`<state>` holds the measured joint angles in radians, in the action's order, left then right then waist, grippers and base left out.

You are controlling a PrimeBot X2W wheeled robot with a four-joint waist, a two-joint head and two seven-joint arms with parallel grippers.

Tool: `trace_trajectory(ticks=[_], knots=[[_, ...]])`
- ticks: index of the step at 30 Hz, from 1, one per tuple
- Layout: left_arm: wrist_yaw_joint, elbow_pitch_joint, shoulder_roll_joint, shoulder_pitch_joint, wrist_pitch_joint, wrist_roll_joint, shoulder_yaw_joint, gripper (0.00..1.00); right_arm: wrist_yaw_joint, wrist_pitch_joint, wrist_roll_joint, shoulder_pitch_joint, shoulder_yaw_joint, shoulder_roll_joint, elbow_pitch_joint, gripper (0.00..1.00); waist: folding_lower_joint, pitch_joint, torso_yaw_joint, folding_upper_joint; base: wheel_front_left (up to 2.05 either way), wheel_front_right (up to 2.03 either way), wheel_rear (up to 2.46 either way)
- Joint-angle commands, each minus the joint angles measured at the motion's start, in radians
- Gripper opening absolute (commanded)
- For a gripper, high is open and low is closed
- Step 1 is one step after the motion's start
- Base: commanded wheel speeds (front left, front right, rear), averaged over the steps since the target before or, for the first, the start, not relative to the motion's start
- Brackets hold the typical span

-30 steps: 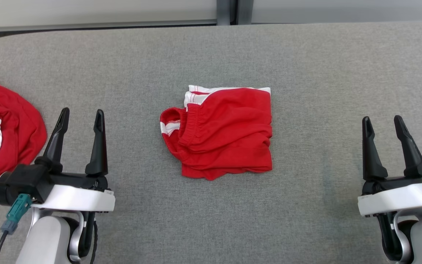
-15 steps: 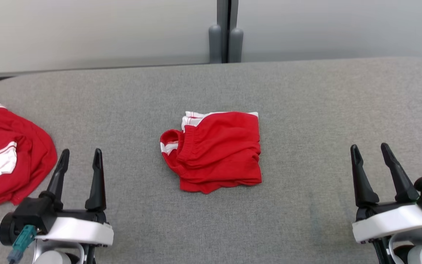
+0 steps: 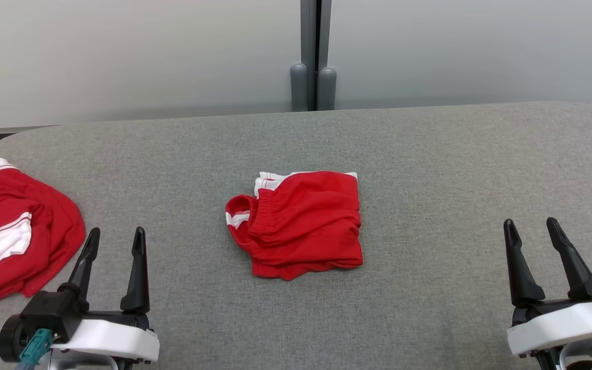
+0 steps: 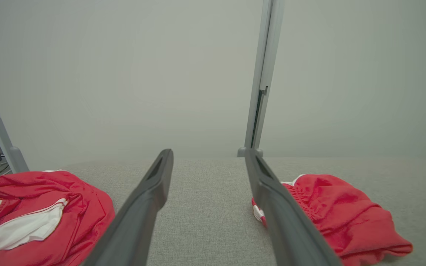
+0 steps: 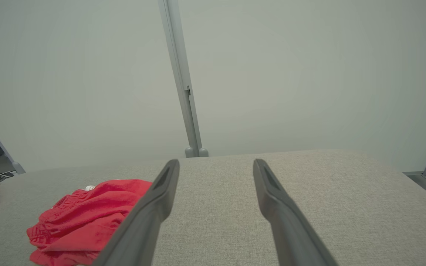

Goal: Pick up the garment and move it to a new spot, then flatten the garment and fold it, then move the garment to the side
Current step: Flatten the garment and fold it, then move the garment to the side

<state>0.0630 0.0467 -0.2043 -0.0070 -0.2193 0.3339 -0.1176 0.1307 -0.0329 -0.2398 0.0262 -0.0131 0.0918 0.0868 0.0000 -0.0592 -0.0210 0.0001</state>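
Both sets of jaws are being held spread wide, with nothing being pinched between them. The left jaws are being kept to the near left of the folded garment (image 3: 301,221) and the right jaws to its near right. Each set is being kept well apart from the cloth.

The folded garment, red with white trim, is being carried on the grey desk (image 3: 455,169) as a rough square of stacked layers. A waistband loop is being left sticking out on the garment's left side, and the garment's near edge is being left ragged.

The fold is judged to be finished, with only the move to the side outstanding, and that is where trouble is being invited. If only the top layer is being pinched, the lower layers are likely to be left behind and the fold pulled open. If the loose loop is being taken instead of the full stack, the bundle could be swung and unrolled. If the stack is being dragged rather than lifted, the layers may be sheared apart by the desk's rough cloth.

Far to the folded garment's left, a crumpled garment (image 3: 13,241) is being left in a heap. A move toward that side risks the two being tangled, or the wrong one being picked.
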Motion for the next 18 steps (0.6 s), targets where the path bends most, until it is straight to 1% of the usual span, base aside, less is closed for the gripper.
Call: trace_trajectory(ticks=[1, 12, 15, 18], knots=[[0.007, -0.004, -0.005, 0.006, 0.005, 0.0, -0.002, 1.0, 0.0, -0.002, 0.003, 0.011, -0.001, 0.002, 0.008, 1.0, 0.0, 0.0, 0.0, -0.0001, 0.0, 0.0, 0.0], [0.008, -0.013, -0.016, 0.003, 0.029, -0.002, -0.019, 1.0, 0.0, -0.001, 0.005, 0.009, -0.008, -0.011, 0.006, 1.0, 0.0, 0.008, -0.018, -0.0001, 0.0, 0.0, 0.0], [0.006, -0.017, -0.018, -0.011, 0.038, -0.004, -0.026, 1.0, 0.0, -0.003, 0.007, 0.009, -0.017, -0.01, 0.003, 1.0, 0.0, 0.005, -0.034, -0.0001, 0.0, 0.0, 0.0], [0.0, -0.024, -0.014, -0.035, 0.037, -0.004, -0.037, 1.0, 0.0, -0.017, 0.001, 0.006, -0.025, -0.011, 0.0, 1.0, 0.0, -0.011, -0.064, -0.0001, 0.0, 0.0, 0.0]])
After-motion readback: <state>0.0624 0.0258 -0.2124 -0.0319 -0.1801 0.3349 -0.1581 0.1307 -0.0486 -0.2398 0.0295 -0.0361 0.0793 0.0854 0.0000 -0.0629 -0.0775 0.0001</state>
